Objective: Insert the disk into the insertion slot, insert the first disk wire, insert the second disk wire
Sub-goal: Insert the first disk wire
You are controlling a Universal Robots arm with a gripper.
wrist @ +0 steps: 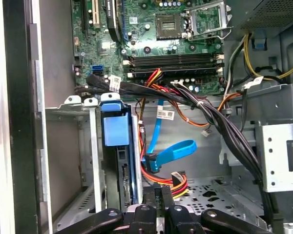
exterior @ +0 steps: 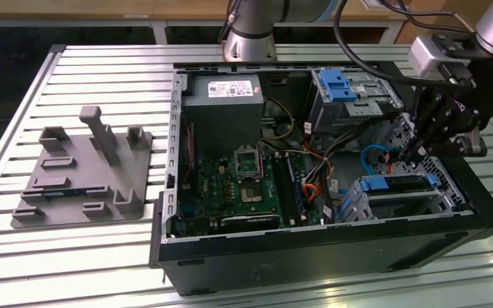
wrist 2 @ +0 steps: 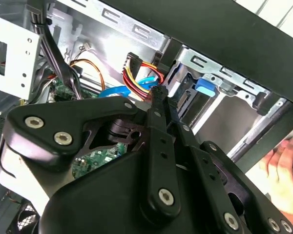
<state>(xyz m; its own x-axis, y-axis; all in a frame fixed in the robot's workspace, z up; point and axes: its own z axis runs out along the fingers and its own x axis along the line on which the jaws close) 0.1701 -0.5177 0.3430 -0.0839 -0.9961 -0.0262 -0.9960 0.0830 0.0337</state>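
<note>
The disk (exterior: 392, 184), in its blue carrier, sits inside the insertion slot (exterior: 445, 187) at the case's near corner on the exterior view's right. In the first wrist view the disk (wrist: 123, 180) stands edge-on in the slot (wrist: 94, 161), its blue tab uppermost. My gripper (exterior: 412, 154) hangs just behind the slot, inside the case. Its fingers (wrist: 154, 195) are shut on the connector of a red, yellow and black disk wire (wrist: 178, 180), also seen in the second wrist view (wrist 2: 136, 73) at my gripper (wrist 2: 161, 92). A blue flat disk wire (wrist: 172, 153) loops loose beside it.
A taller metal cage with a blue latch (exterior: 336, 83) stands behind the gripper. Black cable bundles (wrist: 224, 131) cross above the case floor. The motherboard (exterior: 238, 186) and power supply (exterior: 225, 109) fill the case's left. A grey fixture (exterior: 84, 173) lies on the table. A person's hand (wrist 2: 283, 168) is outside the case.
</note>
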